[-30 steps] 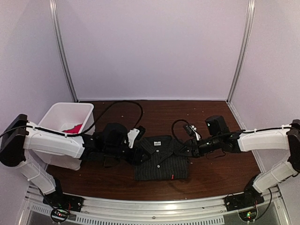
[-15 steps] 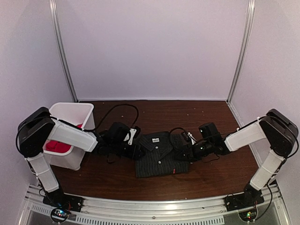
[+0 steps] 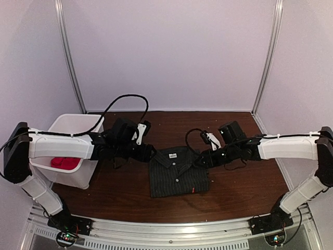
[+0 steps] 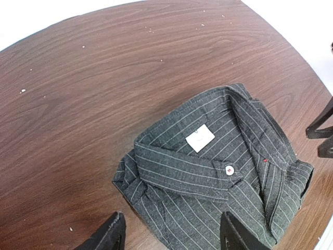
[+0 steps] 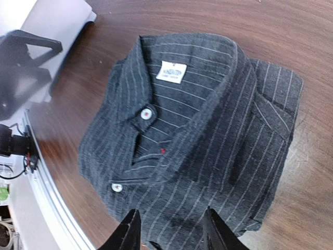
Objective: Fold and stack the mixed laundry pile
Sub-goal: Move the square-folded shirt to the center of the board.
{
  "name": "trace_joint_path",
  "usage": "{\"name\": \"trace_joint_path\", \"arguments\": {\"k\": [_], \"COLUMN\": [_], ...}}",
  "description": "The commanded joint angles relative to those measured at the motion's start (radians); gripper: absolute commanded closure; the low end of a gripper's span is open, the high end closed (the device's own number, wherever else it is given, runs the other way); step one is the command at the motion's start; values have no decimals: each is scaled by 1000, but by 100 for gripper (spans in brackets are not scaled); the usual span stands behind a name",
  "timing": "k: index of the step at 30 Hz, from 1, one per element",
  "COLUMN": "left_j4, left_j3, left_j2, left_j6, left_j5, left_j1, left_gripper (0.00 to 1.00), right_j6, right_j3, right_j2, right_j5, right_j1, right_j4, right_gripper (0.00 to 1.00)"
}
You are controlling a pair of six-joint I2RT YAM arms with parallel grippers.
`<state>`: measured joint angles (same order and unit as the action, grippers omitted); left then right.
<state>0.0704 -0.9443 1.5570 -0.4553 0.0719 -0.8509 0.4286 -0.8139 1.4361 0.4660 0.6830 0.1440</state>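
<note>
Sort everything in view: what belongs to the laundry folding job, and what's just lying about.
Job: dark pinstriped shirt on the table; red T-shirt in the white bin.
Lying about: the white bin itself; pale crumbs on the table.

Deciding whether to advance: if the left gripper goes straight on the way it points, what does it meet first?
Most likely the pinstriped shirt: its folded edge lies just ahead of the open left gripper, with bare table only to the side. Its height above the cloth is unclear.

We see open tabletop behind the shirt. The white bin blocks the left side.
</note>
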Motion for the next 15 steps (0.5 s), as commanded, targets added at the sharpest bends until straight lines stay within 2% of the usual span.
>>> {"name": "trace_joint_path", "arguments": {"k": [1,6,15], "left_j4": [3,-12,-10], "left_j3": [24,36,47], "left_j2": [-30,-10,-35], "left_j6": [10,0,4], "left_j5": [15,2,18], "left_j1": [4,4,4], "left_gripper": [37,37,37], "right_j6": [-18,-23,-2], "right_j3": [1,-48,-183], "right_j2": [29,145,311], "right_j5": [-80,-19,99], "right_j1": [3,4,5], "right_j4": [43,-25,-131], "right_gripper": [57,57,67]}}
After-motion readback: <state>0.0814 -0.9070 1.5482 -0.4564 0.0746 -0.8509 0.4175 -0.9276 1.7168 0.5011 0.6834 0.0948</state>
